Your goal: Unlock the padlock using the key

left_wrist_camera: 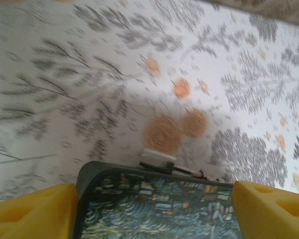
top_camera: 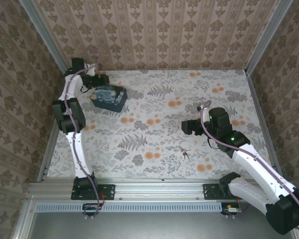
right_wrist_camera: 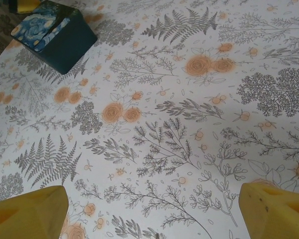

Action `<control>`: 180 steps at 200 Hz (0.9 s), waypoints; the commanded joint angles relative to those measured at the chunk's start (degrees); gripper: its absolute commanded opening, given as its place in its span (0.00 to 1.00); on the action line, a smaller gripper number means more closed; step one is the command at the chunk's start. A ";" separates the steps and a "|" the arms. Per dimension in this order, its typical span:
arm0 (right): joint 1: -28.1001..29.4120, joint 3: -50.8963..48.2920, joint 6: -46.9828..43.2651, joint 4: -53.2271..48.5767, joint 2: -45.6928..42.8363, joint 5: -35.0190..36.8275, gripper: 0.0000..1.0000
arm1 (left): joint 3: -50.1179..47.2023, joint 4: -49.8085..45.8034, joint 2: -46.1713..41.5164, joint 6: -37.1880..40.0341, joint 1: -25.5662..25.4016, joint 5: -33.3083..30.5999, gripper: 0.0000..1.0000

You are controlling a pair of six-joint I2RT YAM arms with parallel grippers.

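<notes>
The key is a tiny dark speck on the floral table, near the front and right of centre. My right gripper hovers just behind it, and its yellow fingers stand wide apart over bare cloth, so the right gripper is open and empty. My left gripper is at the far left over the blue swirl tin. Its fingers stand astride the tin; I cannot tell if they touch it. A small pale block with a dark bar at the tin's far edge looks like the padlock, blurred.
The blue tin also sits top left in the right wrist view, with a yellow fingertip behind it. Patterned walls close in the table at the back and sides. A metal rail runs along the near edge.
</notes>
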 commanded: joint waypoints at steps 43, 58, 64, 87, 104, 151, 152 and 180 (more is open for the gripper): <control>0.39 -0.17 1.05 -2.64 -3.30 -0.49 0.90 | -5.76 -6.18 -5.53 10.62 -6.94 5.12 0.74; 0.39 -0.28 1.35 -3.09 -3.98 -0.53 0.90 | -7.93 -6.38 -6.89 12.68 -9.10 6.66 0.72; 0.39 -0.32 1.43 -3.24 -4.27 -0.56 0.89 | -8.97 -6.27 -7.48 13.47 -10.05 9.13 0.72; 0.39 -0.80 1.97 -4.00 -5.63 -0.66 0.89 | -12.38 -6.05 -8.90 16.99 -15.03 9.87 0.71; 0.43 -1.28 2.11 -4.49 -6.36 -0.58 0.89 | -12.39 -6.21 -8.91 17.60 -18.55 9.49 0.71; 0.88 -3.44 4.79 0.55 -2.88 -1.09 0.86 | -13.16 1.53 -13.79 7.57 -23.61 2.64 0.78; 0.90 -3.44 4.88 0.71 -2.65 -1.14 0.86 | -13.34 1.88 -14.12 7.23 -23.61 2.17 0.78; 2.81 -1.91 7.13 5.83 4.67 -1.11 0.85 | -20.45 7.14 -24.99 -4.30 -21.81 -10.49 0.83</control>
